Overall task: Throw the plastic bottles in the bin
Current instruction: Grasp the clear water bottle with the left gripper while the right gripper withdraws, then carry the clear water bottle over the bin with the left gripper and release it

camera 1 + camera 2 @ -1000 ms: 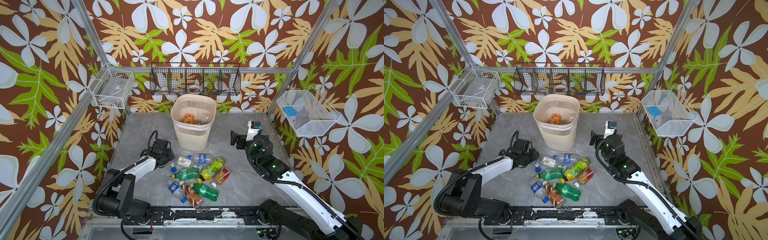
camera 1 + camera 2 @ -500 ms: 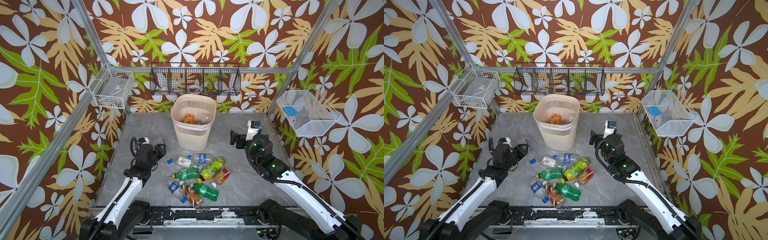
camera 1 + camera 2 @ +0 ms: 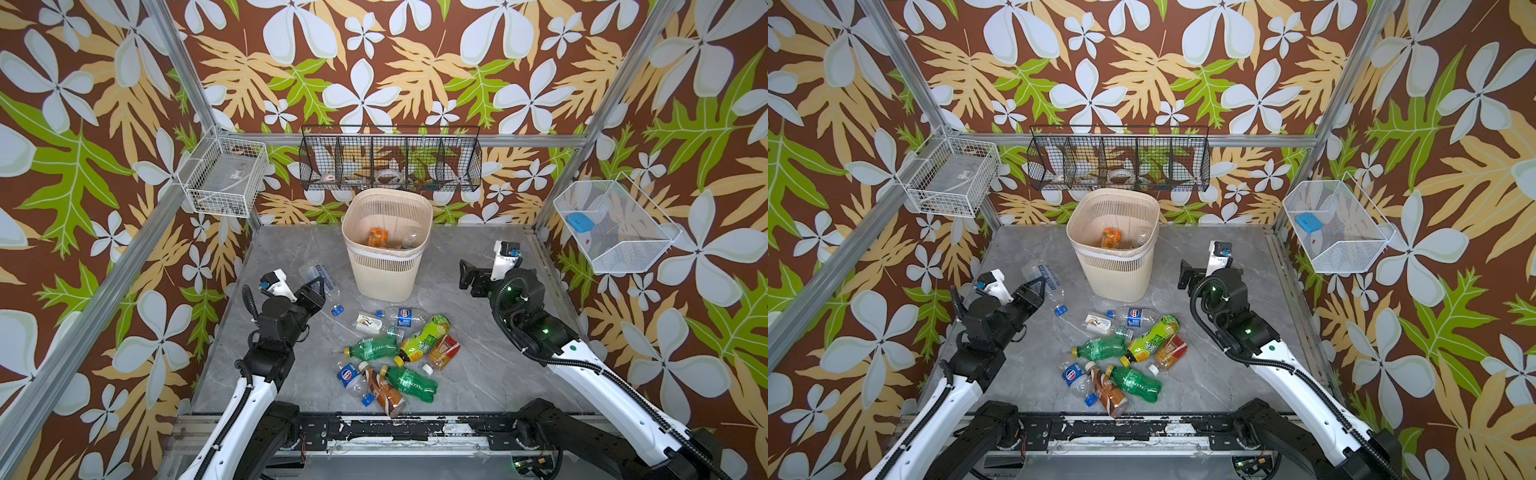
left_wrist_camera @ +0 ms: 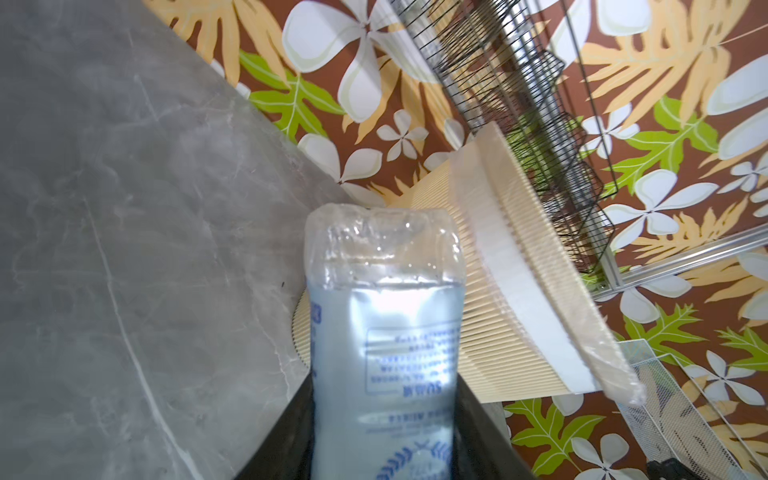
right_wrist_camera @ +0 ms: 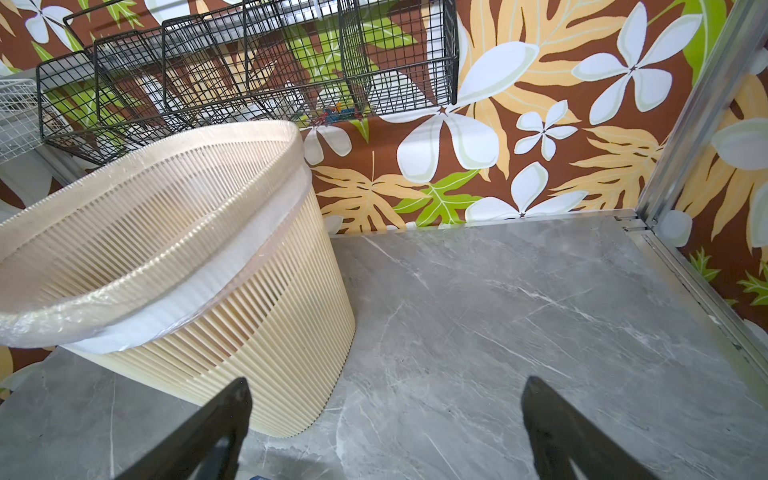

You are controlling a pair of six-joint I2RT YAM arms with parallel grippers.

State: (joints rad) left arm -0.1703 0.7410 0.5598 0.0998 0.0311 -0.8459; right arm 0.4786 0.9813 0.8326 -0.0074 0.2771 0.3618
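My left gripper [image 3: 316, 287] [image 3: 1037, 289] [image 4: 384, 380] is shut on a clear plastic bottle [image 3: 319, 275] [image 3: 1043, 275] [image 4: 384, 316] with a white and blue label. It holds the bottle above the table, left of the beige bin [image 3: 386, 272] [image 3: 1113, 276] [image 4: 503, 332] [image 5: 208, 316], blue cap [image 3: 337, 309] pointing down. Several more plastic bottles lie in a pile in front of the bin, among them a green one [image 3: 372, 348] [image 3: 1100, 348], a lime one [image 3: 424, 336] and a brown one [image 3: 384, 390]. An orange-labelled bottle [image 3: 377, 237] lies inside the bin. My right gripper [image 3: 468, 277] [image 3: 1187, 274] [image 5: 386, 386] hangs open and empty right of the bin.
A black wire rack [image 3: 390, 164] hangs on the back wall just above the bin. White wire baskets [image 3: 224, 178] [image 3: 615, 226] are fixed to the side frames. Aluminium posts [image 3: 561, 183] stand at the back corners of the grey marble table [image 3: 478, 374].
My left arm has swung up and away from the pile, carrying the clear bottle off the table, and its jaws have closed tighter on it. The right arm has stayed still.
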